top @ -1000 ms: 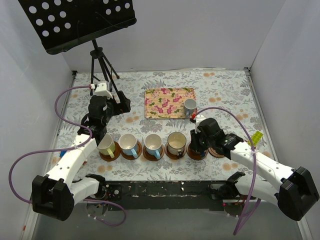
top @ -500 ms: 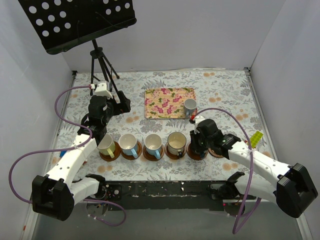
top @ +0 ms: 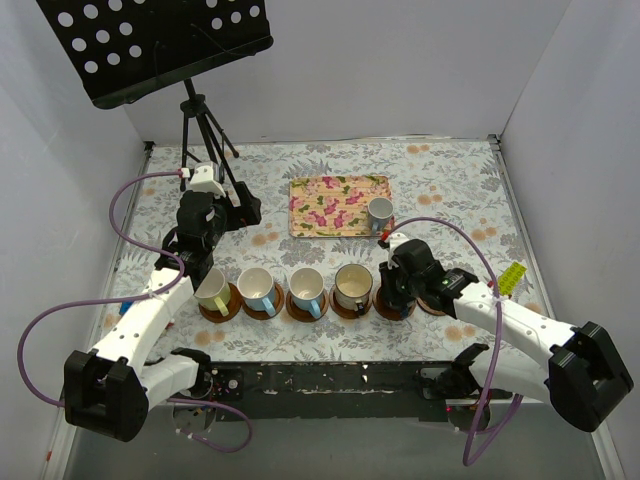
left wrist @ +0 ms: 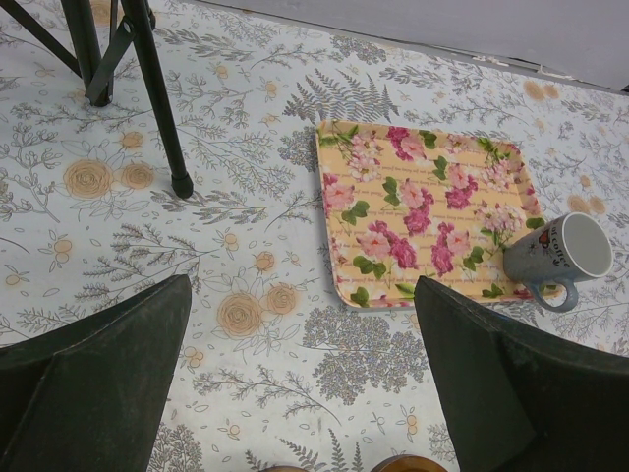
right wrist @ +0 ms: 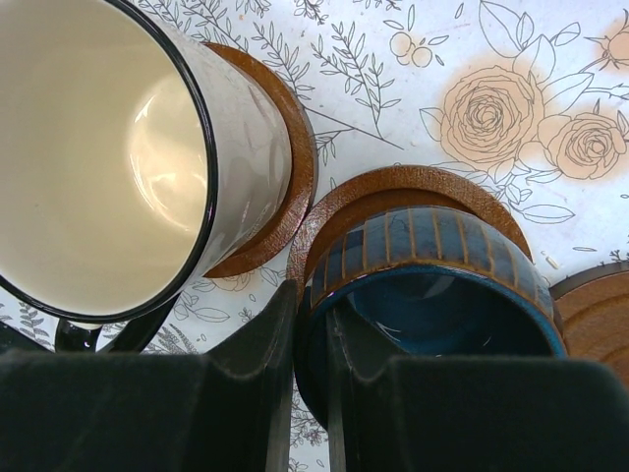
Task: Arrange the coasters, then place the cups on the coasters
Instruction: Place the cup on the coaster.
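4 cups [top: 257,284] are already standing on coasters [top: 232,299] in the row. The right fingers [right wrist: 197,413] are pinching the wall of the dark blue cup [right wrist: 432,285] over the 5th coaster [right wrist: 393,187]. The 6th coaster [top: 433,305] is waiting bare, with the grey-blue cup [top: 379,213] sitting at the edge of the tray [top: 330,205]. The left fingers [left wrist: 88,374] are hanging wide open, empty. Since 1 second ago, only the right arm [top: 510,325] is lowering slightly.

Black perforated music stand [top: 150,45] on tripod [top: 200,130], floral tray [top: 325,208] mid-table, leaf-patterned tablecloth [top: 450,180], white walls [top: 400,70]
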Robot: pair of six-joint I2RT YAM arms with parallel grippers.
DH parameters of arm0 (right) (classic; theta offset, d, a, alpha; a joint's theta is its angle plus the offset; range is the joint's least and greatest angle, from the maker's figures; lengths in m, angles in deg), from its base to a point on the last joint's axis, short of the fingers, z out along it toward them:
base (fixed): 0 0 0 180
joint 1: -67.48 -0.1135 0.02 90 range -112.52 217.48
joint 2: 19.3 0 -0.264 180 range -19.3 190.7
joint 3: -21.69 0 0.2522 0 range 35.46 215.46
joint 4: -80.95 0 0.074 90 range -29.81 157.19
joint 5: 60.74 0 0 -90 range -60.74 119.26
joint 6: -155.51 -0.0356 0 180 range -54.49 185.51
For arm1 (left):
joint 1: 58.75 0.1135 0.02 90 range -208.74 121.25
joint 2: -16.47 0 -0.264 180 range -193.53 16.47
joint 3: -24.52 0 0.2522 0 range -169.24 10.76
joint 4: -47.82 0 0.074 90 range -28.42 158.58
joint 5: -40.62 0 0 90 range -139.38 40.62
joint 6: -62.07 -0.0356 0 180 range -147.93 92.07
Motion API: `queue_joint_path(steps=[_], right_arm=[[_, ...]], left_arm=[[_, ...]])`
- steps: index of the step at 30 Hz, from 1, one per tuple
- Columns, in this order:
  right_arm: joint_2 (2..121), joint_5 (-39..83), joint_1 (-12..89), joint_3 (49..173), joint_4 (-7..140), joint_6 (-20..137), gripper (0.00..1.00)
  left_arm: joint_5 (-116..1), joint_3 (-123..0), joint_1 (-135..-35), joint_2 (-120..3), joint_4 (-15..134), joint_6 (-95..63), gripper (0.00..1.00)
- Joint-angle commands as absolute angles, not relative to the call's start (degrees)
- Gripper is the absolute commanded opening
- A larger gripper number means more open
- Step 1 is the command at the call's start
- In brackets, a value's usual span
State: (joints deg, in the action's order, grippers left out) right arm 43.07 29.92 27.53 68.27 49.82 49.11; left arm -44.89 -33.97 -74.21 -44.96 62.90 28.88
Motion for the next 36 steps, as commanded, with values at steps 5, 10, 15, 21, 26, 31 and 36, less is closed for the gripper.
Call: queue_joint_path(steps=[5,10,15,21,26,31,36], right_arm=[[43.72,29.70,27.05,68.59,54.00,48.37,0.01],[43.72,29.70,26.87,68.50,53.91,48.11,0.01],[43.63,29.70,26.70,68.50,53.91,47.67,0.01],[43.37,29.70,26.61,68.50,53.56,47.23,0.01],[43.19,29.70,26.61,68.24,53.47,46.97,0.01],[43.36,29.87,26.61,67.80,53.47,46.97,0.01],[43.72,29.96,26.61,67.71,53.56,47.14,0.01]], left_arm=[[-44.90,-35.21,-73.95,-44.70,62.90,28.76,0.98],[-45.08,-35.30,-73.95,-44.96,62.90,28.76,0.98],[-45.08,-35.39,-73.86,-44.96,62.90,28.67,0.98],[-45.08,-35.30,-73.95,-44.88,62.90,28.67,0.98],[-44.99,-35.30,-73.86,-44.87,62.90,28.67,0.98],[-45.08,-35.30,-73.95,-44.79,62.90,28.67,0.98],[-44.99,-35.30,-73.95,-44.79,63.07,28.58,0.98]])
